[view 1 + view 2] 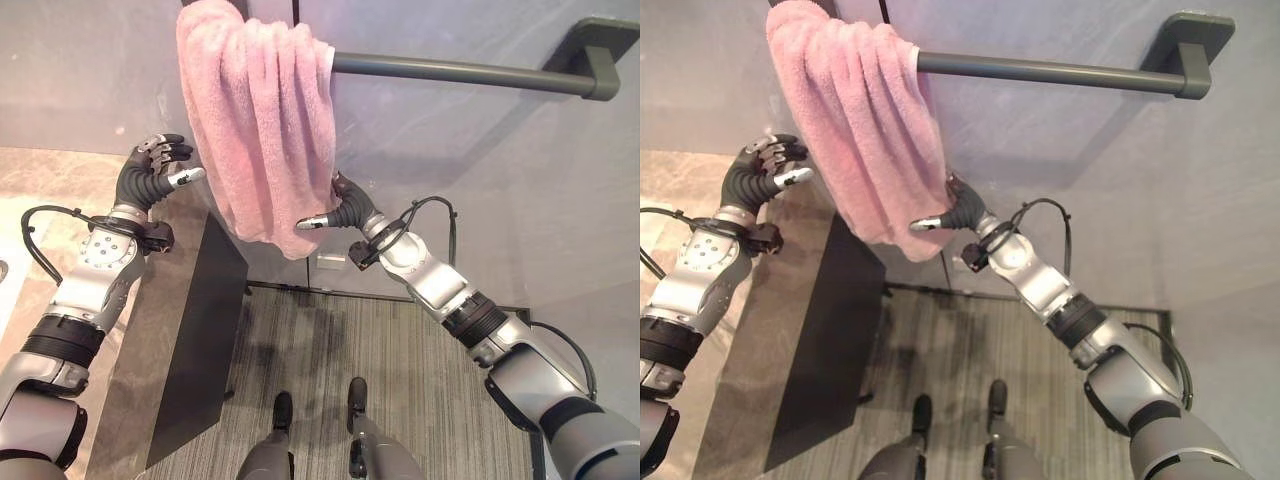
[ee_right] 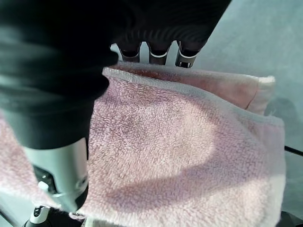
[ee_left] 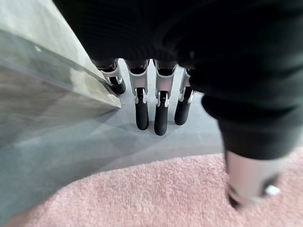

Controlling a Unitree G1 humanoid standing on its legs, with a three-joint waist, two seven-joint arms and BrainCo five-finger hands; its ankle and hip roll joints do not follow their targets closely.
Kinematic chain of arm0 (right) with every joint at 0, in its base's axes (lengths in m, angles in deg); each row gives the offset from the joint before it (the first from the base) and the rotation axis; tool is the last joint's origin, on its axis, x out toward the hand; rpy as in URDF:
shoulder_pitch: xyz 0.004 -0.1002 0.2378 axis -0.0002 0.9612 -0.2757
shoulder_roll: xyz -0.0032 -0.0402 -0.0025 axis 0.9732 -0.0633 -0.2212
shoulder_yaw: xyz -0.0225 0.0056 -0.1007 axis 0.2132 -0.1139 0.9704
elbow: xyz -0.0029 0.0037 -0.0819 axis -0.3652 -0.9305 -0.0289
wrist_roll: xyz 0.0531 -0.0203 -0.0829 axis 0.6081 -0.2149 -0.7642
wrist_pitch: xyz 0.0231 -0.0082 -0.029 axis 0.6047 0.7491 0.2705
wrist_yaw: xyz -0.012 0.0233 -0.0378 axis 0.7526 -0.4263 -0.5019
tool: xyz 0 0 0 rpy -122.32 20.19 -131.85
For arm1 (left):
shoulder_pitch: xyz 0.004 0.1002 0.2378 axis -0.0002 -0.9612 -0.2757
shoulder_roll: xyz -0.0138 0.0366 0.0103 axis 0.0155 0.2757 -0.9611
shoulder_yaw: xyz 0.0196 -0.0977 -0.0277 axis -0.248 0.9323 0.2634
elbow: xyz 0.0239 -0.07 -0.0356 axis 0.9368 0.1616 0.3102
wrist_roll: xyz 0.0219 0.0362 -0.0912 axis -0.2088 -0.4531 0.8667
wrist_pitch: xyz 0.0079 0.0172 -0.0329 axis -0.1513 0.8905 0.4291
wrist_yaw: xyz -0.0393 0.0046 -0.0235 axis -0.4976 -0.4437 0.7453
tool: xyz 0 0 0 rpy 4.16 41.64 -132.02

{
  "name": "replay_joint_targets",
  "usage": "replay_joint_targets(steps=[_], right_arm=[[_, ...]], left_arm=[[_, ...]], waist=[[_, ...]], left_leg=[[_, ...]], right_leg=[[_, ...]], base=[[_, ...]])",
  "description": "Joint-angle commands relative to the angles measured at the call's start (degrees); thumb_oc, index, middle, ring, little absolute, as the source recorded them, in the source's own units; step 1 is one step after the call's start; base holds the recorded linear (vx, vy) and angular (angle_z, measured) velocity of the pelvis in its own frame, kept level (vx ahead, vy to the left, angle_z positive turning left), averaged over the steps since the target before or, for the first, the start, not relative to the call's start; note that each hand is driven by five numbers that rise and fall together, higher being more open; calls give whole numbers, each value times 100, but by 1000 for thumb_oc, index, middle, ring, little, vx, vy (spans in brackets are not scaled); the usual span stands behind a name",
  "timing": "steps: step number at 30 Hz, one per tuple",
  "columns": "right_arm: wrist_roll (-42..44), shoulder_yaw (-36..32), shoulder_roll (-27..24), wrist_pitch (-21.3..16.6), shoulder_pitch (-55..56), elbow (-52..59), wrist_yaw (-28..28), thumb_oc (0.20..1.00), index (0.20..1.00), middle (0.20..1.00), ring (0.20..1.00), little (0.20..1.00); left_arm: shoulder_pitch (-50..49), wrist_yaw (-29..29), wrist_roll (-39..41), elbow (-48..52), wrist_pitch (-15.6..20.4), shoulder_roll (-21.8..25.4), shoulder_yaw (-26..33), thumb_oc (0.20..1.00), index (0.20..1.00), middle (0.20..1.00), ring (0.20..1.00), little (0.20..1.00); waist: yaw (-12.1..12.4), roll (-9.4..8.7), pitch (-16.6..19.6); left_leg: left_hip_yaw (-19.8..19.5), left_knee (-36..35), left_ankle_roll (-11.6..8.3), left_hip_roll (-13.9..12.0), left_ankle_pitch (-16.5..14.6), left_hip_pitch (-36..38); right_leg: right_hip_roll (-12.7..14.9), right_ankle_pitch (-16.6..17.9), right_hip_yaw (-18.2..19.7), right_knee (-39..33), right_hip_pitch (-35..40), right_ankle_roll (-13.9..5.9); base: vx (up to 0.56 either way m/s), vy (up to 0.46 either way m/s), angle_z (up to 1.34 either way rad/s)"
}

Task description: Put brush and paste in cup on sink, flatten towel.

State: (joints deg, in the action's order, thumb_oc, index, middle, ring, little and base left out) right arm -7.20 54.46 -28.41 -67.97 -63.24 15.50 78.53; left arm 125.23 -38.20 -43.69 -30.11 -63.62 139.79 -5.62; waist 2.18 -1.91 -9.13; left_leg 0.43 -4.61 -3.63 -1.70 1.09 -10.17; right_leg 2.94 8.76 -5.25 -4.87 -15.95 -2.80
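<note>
**A:** Towel first, then. It hangs bunched in thick folds at the left end of the rail, most of the bar bare to its right. You are on the flattening step. Brush, paste and cup I cannot speak to from these views.

**B:** And your hands?

**A:** Your right hand is at the towel's lower right edge. In its wrist view the fingers go behind the pink cloth while the thumb lies across the front, so I read it as open around that edge, not yet pinching. Your left hand hovers just beside the towel's left side, apart from the cloth, fingers loosely extended with nothing in them, next to the edge of the counter.

**B:** What does the next move ask of you?

**A:** By my judgement, close the right hand on the cloth and draw that edge rightward along the rail so the folds open. Bring your left hand in to steady the other edge, or the whole bundle may slide along or off the bar instead of spreading.
</note>
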Motion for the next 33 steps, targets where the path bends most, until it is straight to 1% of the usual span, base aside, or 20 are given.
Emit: replay_joint_targets(steps=[1, 2, 3, 4, 7, 9, 10, 11, 12, 13, 14, 17, 19, 23, 25, 27, 29, 33], right_arm=[[215, 59, 189, -340, -496, -33, -44, 551, 551, 551, 551, 551], [225, 65, 182, -343, -464, -20, -28, 517, 517, 517, 517, 517], [256, 75, 144, -359, -392, 71, 25, 476, 476, 476, 476, 476], [250, 81, 130, -363, -363, 99, 41, 460, 460, 460, 460, 460], [263, 53, 106, -390, -216, 228, 124, 407, 407, 407, 407, 407], [271, 15, 107, -410, -130, 299, 164, 357, 357, 357, 357, 357], [274, -4, 109, -424, -89, 335, 180, 344, 344, 344, 344, 344], [279, -19, 101, -427, -47, 378, 191, 310, 310, 310, 310, 310], [283, -32, 112, -452, 33, 447, 232, 228, 228, 228, 228, 228], [292, -47, 129, -455, 60, 445, 240, 213, 213, 213, 213, 213], [302, -64, 145, -456, 91, 459, 247, 200, 200, 200, 200, 200], [310, -89, 163, -455, 135, 493, 255, 200, 200, 200, 200, 200], [321, -118, 182, -466, 194, 538, 253, 200, 200, 200, 200, 200], [306, -189, 140, -490, 283, 693, 259, 200, 200, 200, 200, 200], [332, -318, 97, -526, 359, 823, 246, 200, 200, 200, 200, 200], [354, -381, 75, -538, 399, 900, 238, 200, 200, 200, 200, 200], [446, -567, -20, -607, 579, 1212, 277, 200, 200, 200, 200, 200], [445, -562, -19, -603, 586, 1219, 278, 200, 200, 200, 200, 200]], left_arm=[[1211, -335, 236, 48, 357, -253, -686, 429, 429, 429, 429, 429], [1213, -391, 265, 69, 350, -247, -738, 395, 395, 395, 395, 395], [1173, -537, 323, 186, 318, -239, -837, 379, 379, 379, 379, 379], [1163, -588, 329, 223, 306, -233, -879, 373, 373, 373, 373, 373], [1058, -788, 360, 346, 276, -257, -983, 416, 416, 416, 416, 416], [992, -876, 349, 414, 266, -260, -1005, 438, 438, 438, 438, 438], [957, -931, 379, 445, 249, -267, -1018, 438, 438, 438, 438, 438], [921, -976, 390, 469, 241, -264, -1006, 420, 420, 420, 420, 420], [817, -1043, 407, 495, 234, -293, -969, 360, 360, 360, 360, 360], [788, -1053, 401, 466, 225, -335, -958, 294, 294, 294, 294, 294], [762, -1063, 362, 409, 214, -387, -951, 282, 282, 282, 282, 282], [729, -1038, 268, 376, 220, -456, -933, 263, 263, 263, 263, 263], [688, -1013, 182, 322, 231, -519, -894, 203, 203, 203, 203, 203], [472, -956, 110, 334, 232, -606, -699, 200, 200, 200, 200, 200], [260, -923, 85, 378, 263, -628, -441, 200, 200, 200, 200, 200], [175, -894, 52, 454, 277, -592, -333, 200, 200, 200, 200, 200], [-149, -866, -130, 777, 307, -396, -53, 200, 200, 200, 200, 200], [-171, -863, -134, 793, 301, -394, -39, 200, 200, 200, 200, 200]], waist=[[-276, 21, 76], [-286, 26, 77], [-313, 50, 84], [-319, 57, 85], [-349, 93, 110], [-364, 124, 124], [-372, 133, 135], [-377, 144, 143], [-390, 174, 171], [-396, 184, 175], [-405, 201, 188], [-414, 215, 196], [-420, 236, 214], [-421, 248, 269], [-407, 247, 311], [-401, 248, 324], [-374, 247, 370], [-381, 249, 372]], left_leg=[[251, -39, -69, 97, 535, -337], [258, -39, -67, 98, 531, -335], [272, -39, -63, 107, 521, -320], [280, -39, -63, 107, 518, -314], [300, -39, -54, 110, 497, -271], [319, -39, -53, 111, 488, -249], [327, -39, -52, 113, 482, -241], [340, -39, -52, 116, 478, -231], [359, -39, -55, 113, 474, -211], [365, -39, -57, 110, 469, -206], [371, -39, -61, 104, 467, -196], [372, -39, -63, 105, 471, -192], [389, -39, -68, 100, 473, -187], [392, -39, -80, 82, 467, -136], [397, -39, -91, 67, 460, -83], [395, -39, -94, 61, 459, -61], [395, -39, -101, 45, 446, -2], [394, -39, -101, 45, 445, 1]], right_leg=[[422, 43, 273, -13, 197, -639], [424, 45, 276, -13, 196, -642], [430, 50, 308, -13, 206, -644], [436, 49, 314, -13, 209, -644], [447, 41, 344, -13, 231, -645], [449, 38, 366, -13, 239, -646], [453, 35, 373, -13, 248, -644], [453, 32, 382, -13, 253, -644], [457, 33, 397, -13, 256, -644], [459, 29, 407, -13, 261, -644], [460, 24, 412, -13, 264, -643], [456, 14, 420, -13, 276, -636], [453, 12, 412, -13, 282, -633], [442, -14, 395, -13, 330, -621], [432, -40, 376, -13, 390, -615], [429, -52, 372, -13, 417, -611], [419, -81, 360, -13, 487, -598], [419, -83, 359, -13, 491, -598]], base=[[0, 0, 0], [0, 0, 0], [0, 0, 0], [0, 0, 0], [0, 0, 0], [0, 0, 0], [0, 0, 0], [0, 0, 0], [0, 0, 0], [1, 5, -7], [-6, -1, -12], [-13, -1, -21], [-8, -1, -8], [-1, -10, -9], [0, 0, 0], [3, -5, 2], [0, 0, 0], [0, 0, 0]])
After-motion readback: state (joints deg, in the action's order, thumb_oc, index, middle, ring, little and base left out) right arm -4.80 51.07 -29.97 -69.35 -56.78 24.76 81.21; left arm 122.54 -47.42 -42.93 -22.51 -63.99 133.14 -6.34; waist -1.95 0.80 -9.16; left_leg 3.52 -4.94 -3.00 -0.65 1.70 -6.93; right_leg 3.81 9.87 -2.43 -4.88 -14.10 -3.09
